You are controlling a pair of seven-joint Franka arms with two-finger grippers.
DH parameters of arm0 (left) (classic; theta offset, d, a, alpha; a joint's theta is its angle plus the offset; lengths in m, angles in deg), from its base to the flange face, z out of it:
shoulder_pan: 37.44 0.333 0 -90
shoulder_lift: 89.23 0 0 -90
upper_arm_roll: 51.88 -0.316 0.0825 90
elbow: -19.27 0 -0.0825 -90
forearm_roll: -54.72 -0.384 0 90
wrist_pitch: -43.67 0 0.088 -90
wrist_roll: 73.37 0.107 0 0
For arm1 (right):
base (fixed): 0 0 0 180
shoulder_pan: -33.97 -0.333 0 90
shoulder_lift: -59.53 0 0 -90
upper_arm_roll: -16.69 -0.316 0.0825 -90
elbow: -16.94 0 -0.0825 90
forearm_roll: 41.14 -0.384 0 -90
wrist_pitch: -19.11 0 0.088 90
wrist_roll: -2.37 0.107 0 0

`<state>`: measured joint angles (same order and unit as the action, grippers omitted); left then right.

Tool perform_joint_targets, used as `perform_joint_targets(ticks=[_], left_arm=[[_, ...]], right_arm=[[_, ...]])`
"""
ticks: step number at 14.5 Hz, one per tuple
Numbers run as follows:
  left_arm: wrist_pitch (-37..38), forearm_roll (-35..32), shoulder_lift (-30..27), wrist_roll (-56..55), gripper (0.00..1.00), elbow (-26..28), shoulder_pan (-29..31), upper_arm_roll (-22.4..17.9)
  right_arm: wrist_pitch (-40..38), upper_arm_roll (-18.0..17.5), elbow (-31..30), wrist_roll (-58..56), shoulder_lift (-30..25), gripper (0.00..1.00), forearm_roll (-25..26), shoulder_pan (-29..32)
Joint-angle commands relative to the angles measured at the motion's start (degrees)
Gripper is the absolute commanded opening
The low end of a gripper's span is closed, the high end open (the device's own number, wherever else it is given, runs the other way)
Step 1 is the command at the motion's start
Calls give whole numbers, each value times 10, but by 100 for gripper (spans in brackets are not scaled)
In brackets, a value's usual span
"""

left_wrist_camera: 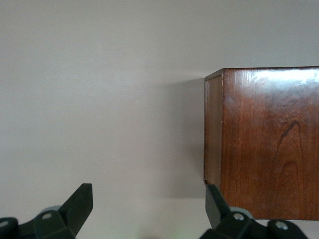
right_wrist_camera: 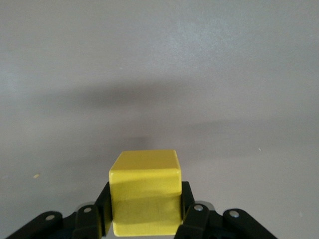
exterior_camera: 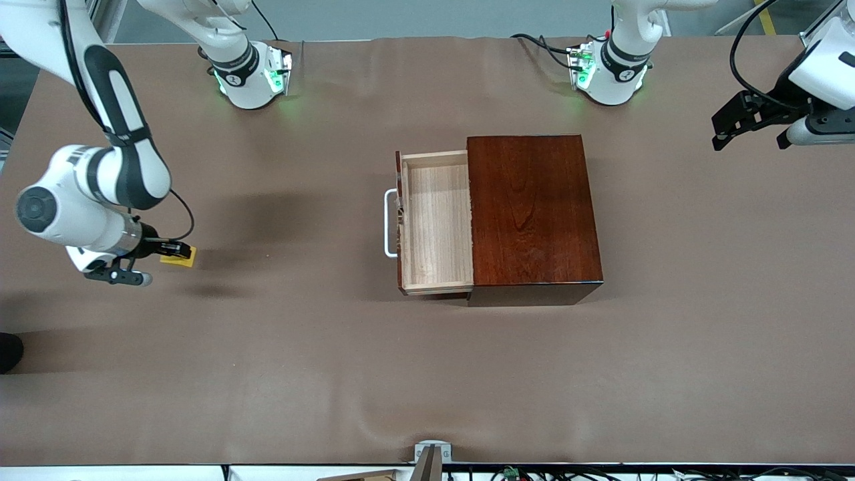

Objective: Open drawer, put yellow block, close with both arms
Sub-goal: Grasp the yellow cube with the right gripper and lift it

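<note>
The yellow block (exterior_camera: 183,256) sits at the right arm's end of the table, and my right gripper (exterior_camera: 175,250) is shut on it. In the right wrist view the block (right_wrist_camera: 145,191) fills the gap between the black fingers (right_wrist_camera: 103,209). The drawer (exterior_camera: 435,222) stands pulled out of the mahogany box (exterior_camera: 532,214), its pale wood tray empty, its white handle (exterior_camera: 389,223) facing the right arm's end. My left gripper (exterior_camera: 751,127) hangs open in the air at the left arm's end, waiting. In the left wrist view its fingers (left_wrist_camera: 79,205) stand wide apart, with the box (left_wrist_camera: 266,142) beside them.
The brown table cover (exterior_camera: 280,347) spreads wide around the box. The two arm bases (exterior_camera: 254,73) glow green along the edge farthest from the front camera. A small metal bracket (exterior_camera: 432,454) sits at the nearest edge.
</note>
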<state>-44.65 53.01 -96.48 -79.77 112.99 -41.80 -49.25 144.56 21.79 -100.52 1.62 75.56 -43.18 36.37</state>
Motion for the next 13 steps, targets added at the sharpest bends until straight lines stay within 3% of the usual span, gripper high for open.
perform_joint_targets(ticks=[1, 6, 13], left_arm=[[2, 14, -3, 16, 100, 1, 9, 3], [2, 5, -3, 14, 100, -1, 13, -2], [-2, 5, 2, 16, 100, -9, 30, -2]], right_arm=[[-44, 0, 16, 4, -27, 0, -5, -4], [-127, -2, 54, 25, -45, 0, -5, -22], [-209, -76, 81, 155, -85, 0, -13, -23]])
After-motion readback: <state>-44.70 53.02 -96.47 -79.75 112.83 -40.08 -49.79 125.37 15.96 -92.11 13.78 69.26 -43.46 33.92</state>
